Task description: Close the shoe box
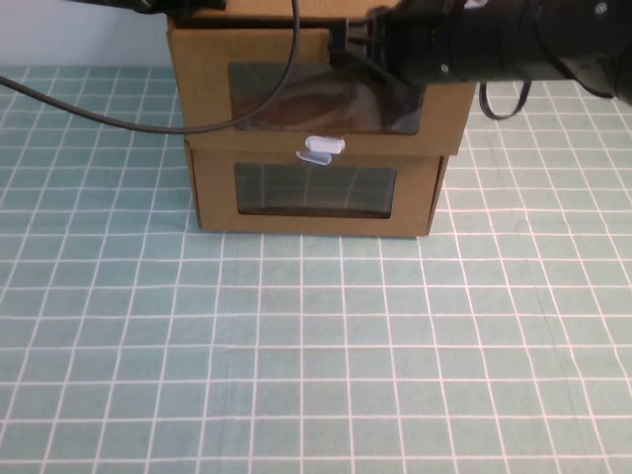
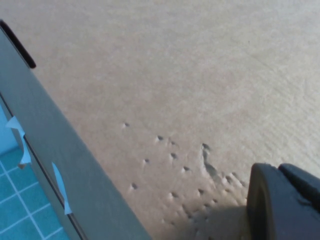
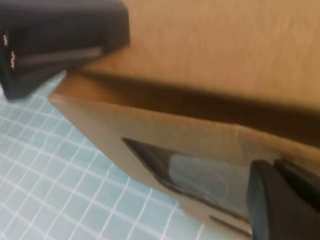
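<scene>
A teal cloth [image 1: 316, 355] ruled with a white grid covers the table from the near edge back to the far side, where a pale wall [image 1: 79, 35] rises behind it. The near half of the cloth is bare fabric with a few soft creases.

Toward the back, in the middle, two brown cardboard boxes stand stacked. The lower box [image 1: 316, 193] is slightly narrower, with a clear window on its front and a white tab just above that window. On top of it sits the shoe box [image 1: 316, 89] — wider, with a broad clear window and a small white pull tab [image 1: 324, 145] below it, almost touching the lower box's tab. Its front overhangs the lower box a little.

The right gripper [image 1: 360, 44] reaches in from the upper right and sits at the shoe box's top front edge; in the right wrist view its dark fingers [image 3: 65, 37] are spread apart, one on the box top, one in front of the window.

The left gripper [image 2: 282, 202] is over the box's plain top — only one dark fingertip shows, so its opening cannot be told.
</scene>
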Controlling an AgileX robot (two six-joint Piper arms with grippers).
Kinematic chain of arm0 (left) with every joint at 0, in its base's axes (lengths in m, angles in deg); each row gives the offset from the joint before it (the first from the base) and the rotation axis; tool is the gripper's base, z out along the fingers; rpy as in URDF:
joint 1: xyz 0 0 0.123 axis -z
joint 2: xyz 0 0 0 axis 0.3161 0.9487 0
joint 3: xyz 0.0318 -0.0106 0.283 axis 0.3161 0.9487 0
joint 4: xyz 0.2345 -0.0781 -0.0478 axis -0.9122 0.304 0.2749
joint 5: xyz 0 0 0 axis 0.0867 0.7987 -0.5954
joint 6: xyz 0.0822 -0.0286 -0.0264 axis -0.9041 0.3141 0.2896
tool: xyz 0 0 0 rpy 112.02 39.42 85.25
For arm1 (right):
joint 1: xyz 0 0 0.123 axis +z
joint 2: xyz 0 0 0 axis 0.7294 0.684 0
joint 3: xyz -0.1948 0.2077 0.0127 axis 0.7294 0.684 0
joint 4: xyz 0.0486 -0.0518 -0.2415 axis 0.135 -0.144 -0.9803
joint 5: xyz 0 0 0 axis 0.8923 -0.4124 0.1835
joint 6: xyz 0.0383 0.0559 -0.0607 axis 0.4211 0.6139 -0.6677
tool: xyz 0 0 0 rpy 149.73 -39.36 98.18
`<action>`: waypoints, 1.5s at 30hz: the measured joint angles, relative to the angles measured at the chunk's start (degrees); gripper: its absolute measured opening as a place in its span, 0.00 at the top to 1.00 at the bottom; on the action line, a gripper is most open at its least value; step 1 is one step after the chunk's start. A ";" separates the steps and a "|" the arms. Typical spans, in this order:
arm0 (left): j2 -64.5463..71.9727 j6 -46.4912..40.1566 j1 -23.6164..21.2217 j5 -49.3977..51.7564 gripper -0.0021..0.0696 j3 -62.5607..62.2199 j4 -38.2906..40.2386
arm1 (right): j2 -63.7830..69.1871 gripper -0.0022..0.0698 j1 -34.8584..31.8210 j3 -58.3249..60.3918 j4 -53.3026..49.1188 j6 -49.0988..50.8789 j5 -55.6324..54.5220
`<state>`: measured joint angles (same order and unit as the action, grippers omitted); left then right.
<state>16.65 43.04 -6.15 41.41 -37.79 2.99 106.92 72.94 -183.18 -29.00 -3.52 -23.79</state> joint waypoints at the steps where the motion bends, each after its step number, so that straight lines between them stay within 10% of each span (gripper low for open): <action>1: 0.00 0.00 0.00 0.00 0.98 0.00 0.00 | 0.70 0.99 -0.14 -1.14 0.00 -0.40 -0.03; 23: -1.78 -0.13 0.00 3.17 0.98 0.00 -0.88 | 6.22 0.99 -1.42 -11.40 0.25 -0.68 12.22; 33: -16.67 3.89 0.00 3.15 0.98 3.53 -8.02 | -11.99 0.99 0.24 -8.51 -21.68 14.57 28.23; 45: -56.49 5.18 0.00 -14.86 0.98 45.35 -9.80 | -55.14 0.99 4.24 27.62 -33.78 25.59 29.20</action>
<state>-39.84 48.22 -6.15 26.55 7.56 -6.81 51.79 77.18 -155.56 -62.79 22.07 5.42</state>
